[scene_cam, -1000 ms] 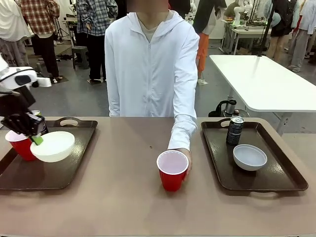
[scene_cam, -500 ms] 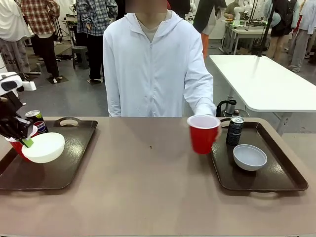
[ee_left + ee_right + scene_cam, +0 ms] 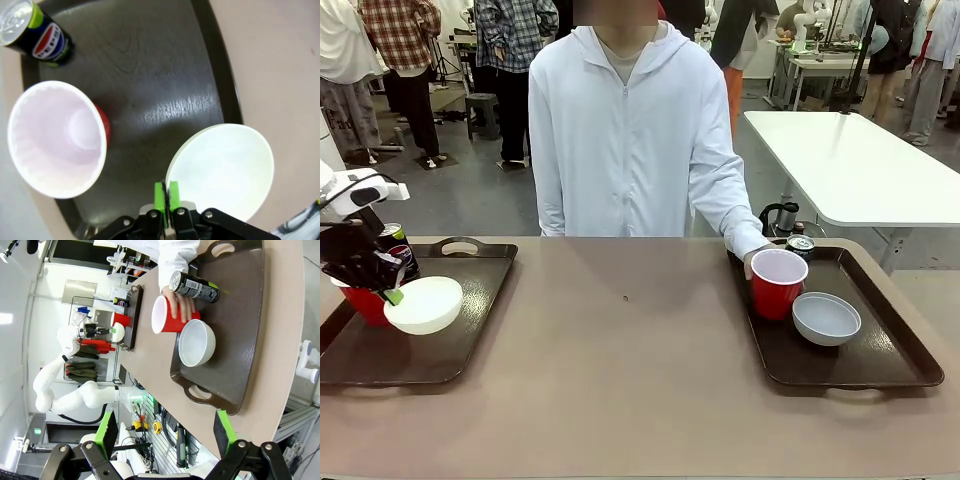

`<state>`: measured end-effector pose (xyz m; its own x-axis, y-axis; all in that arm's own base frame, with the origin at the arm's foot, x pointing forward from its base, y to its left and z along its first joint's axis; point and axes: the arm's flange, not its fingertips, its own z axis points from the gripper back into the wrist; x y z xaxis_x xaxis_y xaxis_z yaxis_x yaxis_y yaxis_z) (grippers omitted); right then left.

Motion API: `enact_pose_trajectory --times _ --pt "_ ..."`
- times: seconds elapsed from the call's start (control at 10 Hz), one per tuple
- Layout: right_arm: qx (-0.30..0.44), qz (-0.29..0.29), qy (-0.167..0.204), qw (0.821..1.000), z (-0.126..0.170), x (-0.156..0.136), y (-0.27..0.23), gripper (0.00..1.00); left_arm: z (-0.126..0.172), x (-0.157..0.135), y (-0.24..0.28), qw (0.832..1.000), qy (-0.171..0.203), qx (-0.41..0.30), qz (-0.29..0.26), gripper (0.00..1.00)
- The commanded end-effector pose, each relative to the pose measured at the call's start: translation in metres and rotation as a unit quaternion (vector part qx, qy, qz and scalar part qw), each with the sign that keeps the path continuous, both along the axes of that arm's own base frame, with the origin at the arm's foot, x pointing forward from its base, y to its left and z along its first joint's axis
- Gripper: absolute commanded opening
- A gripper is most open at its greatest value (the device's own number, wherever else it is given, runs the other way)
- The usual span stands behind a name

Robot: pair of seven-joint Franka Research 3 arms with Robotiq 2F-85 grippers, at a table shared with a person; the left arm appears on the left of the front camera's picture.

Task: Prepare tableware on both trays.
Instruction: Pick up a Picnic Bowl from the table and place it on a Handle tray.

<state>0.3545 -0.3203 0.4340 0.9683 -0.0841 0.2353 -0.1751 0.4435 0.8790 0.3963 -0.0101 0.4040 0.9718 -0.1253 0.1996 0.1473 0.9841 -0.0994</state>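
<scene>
while the left pincer point(image 3: 390, 292) is clamped on the rim of the cream bowl point(image 3: 424, 304) over the left tray point(image 3: 440, 355), a red cup point(image 3: 362, 301) and a can point(image 3: 394, 246) stand just beside it. the bowl may be touching the tray, but it is hard to tell. the right pincer point(image 3: 165, 432) is wide apart off to the side of the right tray point(image 3: 250, 335). there the person's hand point(image 3: 181, 305) holds another cup point(image 3: 777, 283) between a can point(image 3: 801, 246) and a grey bowl point(image 3: 826, 318).

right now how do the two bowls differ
The cream-white bowl is pinched at its rim by the left gripper over the left tray, tilted; the pale grey-white bowl sits flat and untouched on the right tray. The cream-white bowl looks warmer in colour and wider; the other looks cooler and smaller. Both are round, empty and near a red cup.
</scene>
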Motion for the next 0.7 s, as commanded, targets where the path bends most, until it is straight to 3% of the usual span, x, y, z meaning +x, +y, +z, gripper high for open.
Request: enact_pose_trajectory --times 0.0,0.6 --pt "0.000 -0.004 0.008 1.000 0.003 0.000 0.001 1.00 -0.024 -0.015 -0.008 1.000 -0.006 0.018 0.004 0.00" --pt "0.000 -0.004 0.008 1.000 0.003 0.000 0.001 1.00 -0.057 -0.012 -0.019 0.998 0.017 0.065 -0.013 0.00"
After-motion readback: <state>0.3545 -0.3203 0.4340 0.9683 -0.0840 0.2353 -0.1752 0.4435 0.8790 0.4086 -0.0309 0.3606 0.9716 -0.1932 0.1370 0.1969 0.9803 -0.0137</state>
